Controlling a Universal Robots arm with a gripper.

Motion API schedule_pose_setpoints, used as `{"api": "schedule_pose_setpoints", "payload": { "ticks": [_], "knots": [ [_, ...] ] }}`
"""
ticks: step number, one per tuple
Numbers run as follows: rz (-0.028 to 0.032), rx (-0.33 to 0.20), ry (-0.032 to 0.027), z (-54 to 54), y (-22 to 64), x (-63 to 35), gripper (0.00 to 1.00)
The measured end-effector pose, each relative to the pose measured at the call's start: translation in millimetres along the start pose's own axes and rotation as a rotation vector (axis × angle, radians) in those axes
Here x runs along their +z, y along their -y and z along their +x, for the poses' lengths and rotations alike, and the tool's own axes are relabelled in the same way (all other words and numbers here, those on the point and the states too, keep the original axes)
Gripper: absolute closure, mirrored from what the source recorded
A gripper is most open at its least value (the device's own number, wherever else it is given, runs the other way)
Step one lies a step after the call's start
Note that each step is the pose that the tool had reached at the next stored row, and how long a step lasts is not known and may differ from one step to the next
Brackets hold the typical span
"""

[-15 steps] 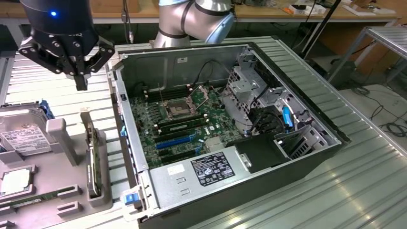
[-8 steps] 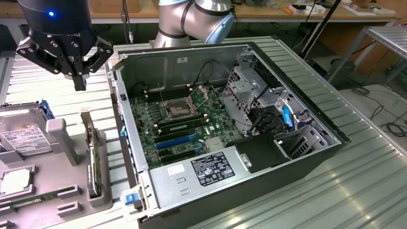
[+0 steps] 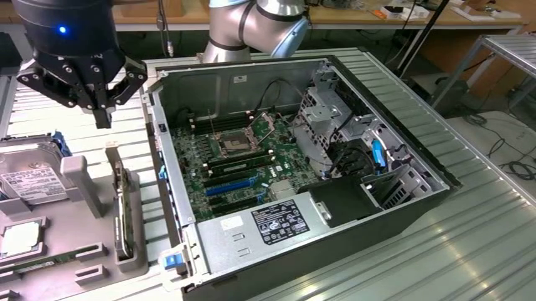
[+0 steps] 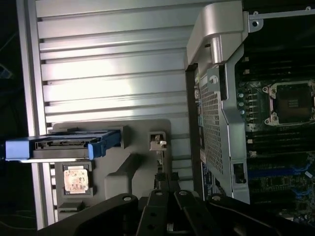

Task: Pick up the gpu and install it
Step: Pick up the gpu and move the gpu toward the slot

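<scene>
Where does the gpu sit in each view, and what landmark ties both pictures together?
Exterior view: the gpu stands on edge in the grey holder, to the exterior view's left of the computer case.
Wrist view: the gpu, edge-on, between the blue-framed drive and the computer case.
Shared landmark: the CPU socket.

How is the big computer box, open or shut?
Open: the computer box has no side cover on, and the green board inside shows.
</scene>
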State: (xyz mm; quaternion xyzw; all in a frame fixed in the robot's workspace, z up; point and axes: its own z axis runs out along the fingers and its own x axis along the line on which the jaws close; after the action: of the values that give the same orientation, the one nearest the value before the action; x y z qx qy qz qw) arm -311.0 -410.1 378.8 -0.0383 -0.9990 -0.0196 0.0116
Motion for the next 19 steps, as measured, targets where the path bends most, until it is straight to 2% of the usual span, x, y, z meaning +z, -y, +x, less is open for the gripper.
{"api": "schedule_pose_setpoints", "payload": {
  "ticks": [4, 5, 6, 7, 9, 11, 19],
  "knots": [
    [0.0, 0.0, -0.0001, 1.1, 20.2, 4.6, 0.89],
    [0.0001, 0.0, -0.0003, 1.5, 27.4, 6.9, 0.83],
    [-0.0001, 0.0, -0.0001, 1.8, 35.5, 10.1, 0.77],
    [0.0, 0.0, -0.0001, 2.0, 44.7, 13.8, 0.64],
    [0.0, 0.0, -0.0001, 2.5, 66.0, 22.9, 0.64],
    [-0.0003, 0.01, 0.0003, 2.3, 68.0, 30.5, 0.64],
    [-0.0004, 0.017, 0.0004, 5.3, 73.2, 47.9, 0.64]
  ]
}}
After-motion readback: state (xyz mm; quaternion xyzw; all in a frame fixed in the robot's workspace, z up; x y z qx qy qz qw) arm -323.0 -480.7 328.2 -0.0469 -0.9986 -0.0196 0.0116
